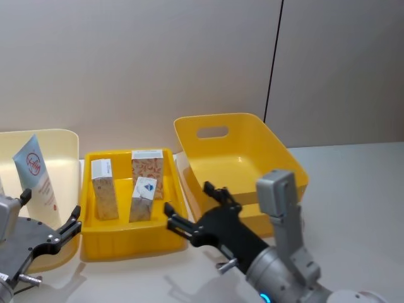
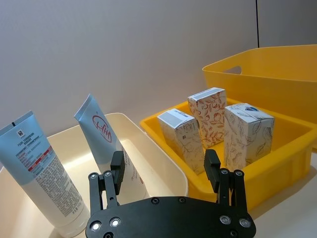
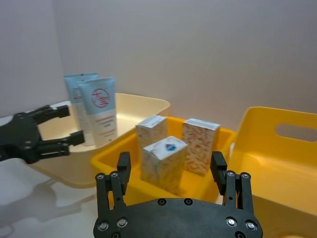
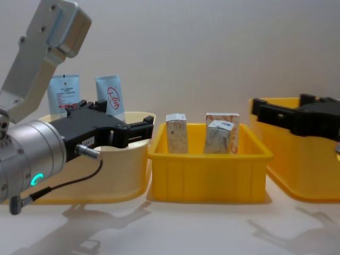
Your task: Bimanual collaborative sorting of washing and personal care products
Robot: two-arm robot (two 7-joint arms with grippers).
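- Three cardboard boxes (image 1: pixel 142 197) stand upright in the small yellow bin (image 1: pixel 126 245): one by its left wall, one toward its back edge, and one with a blue emblem just in front of that. They stand close together. We judge that a finger pushed between them could tip a neighbour or dent the thin card.
- Two squeeze tubes stand cap-down and tilted in the cream bin (image 1: pixel 63 135), toward its front. These are the tube with the red circle (image 1: pixel 35 172) and a plainer tube (image 2: pixel 39 171) beside it. A knock on the rim could topple them.
- The left gripper (image 1: pixel 50 209) hovers at the cream bin's front right corner, jaws spread and holding nothing. Its nearer finger is close to the rim, so a low reach could catch and drag the bin.
- The right gripper (image 1: pixel 189 199) hovers at the small bin's front right corner, also spread wide and holding nothing. It sits close to the wall of the large yellow bin (image 1: pixel 218 121), and a sideways swing could shove that bin.
- Both arms flank the same small bin. We think reaching in together risks a finger clash.
- All three bins sit loose on the table (image 1: pixel 353 189) and may slide.
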